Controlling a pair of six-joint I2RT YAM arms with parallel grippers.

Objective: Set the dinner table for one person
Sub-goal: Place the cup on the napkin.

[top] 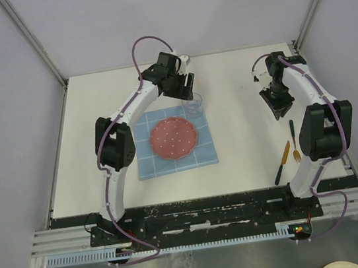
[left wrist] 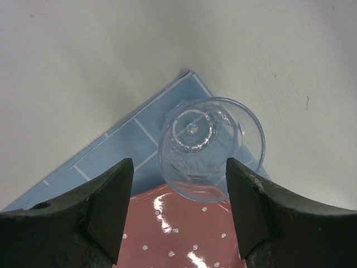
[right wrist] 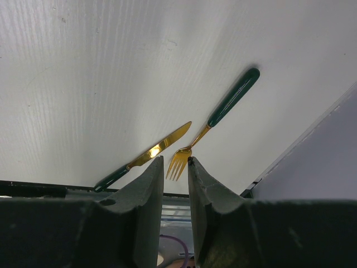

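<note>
The white desk (top: 245, 131) fills the floor of the cell in front of my two arms, and everything here lies on it. Left of its middle lies a blue grid-patterned placemat (top: 149, 166), and on that a pink plate (top: 174, 138) with small white dots. A clear glass (left wrist: 209, 148) stands upright on the far right corner of the mat, just beside the plate's rim. My left hand (left wrist: 179, 178) hangs over that glass with its fingers (left wrist: 111, 206) spread wide, one of them over its rim. They grip nothing, and I cannot tell whether either one brushes the glass.

Well over to the right, on bare desk near the edge, lie a fork (right wrist: 223, 111) and a knife (right wrist: 146, 155), both gold with dark green handles. The knife's tip comes close beside the fork's neck. My right hand (right wrist: 175, 163) hovers above them, its fingers only a narrow gap apart and holding nothing.
</note>
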